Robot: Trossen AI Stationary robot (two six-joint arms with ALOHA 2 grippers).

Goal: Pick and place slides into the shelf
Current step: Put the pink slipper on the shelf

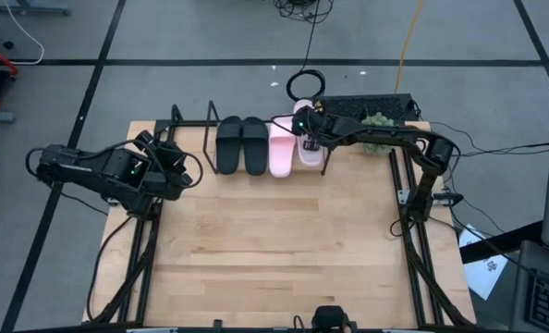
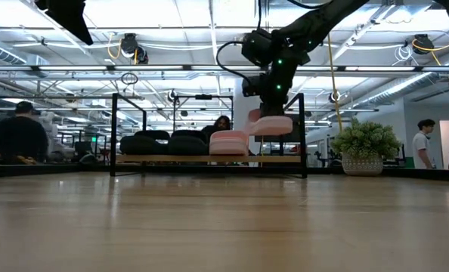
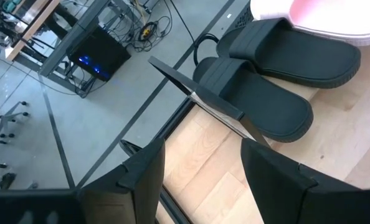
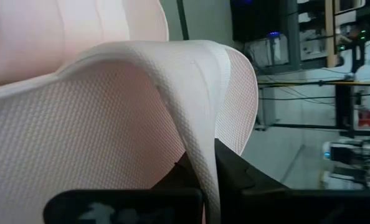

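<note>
Pale pink slide (image 1: 310, 139), fourth of the set: held by the right gripper (image 1: 311, 141) above the right end of the shelf (image 1: 191, 122), which stands along the far edge of the table (image 1: 274, 250). In the right wrist view the fingers are clamped on the edge of the wide strap (image 4: 197, 124). In the low view the slide (image 2: 272, 125) hangs tilted, clear of the shelf board (image 2: 209, 159), apparently so it can be lowered into the last free place.

Pale pink slide, mate (image 1: 281, 146): lying on the board, just beside the held one, heel toward the table's middle.

Matte black pair (image 1: 242, 144): on the board side by side, left of the pink mate. The four are lined up in a row, pairs together, seemingly to fill the rack across its width.

Left gripper (image 1: 168, 166): near the table's left edge, just beside the shelf's left end, fingers (image 3: 144, 177) spread with nothing between them; it appears to wait aside, leaving the rack free.

Potted plant (image 1: 378, 125): far right corner, beyond the shelf.

Status, as judged: three placed, last slide in hand; release should follow once the sole rests flat.
</note>
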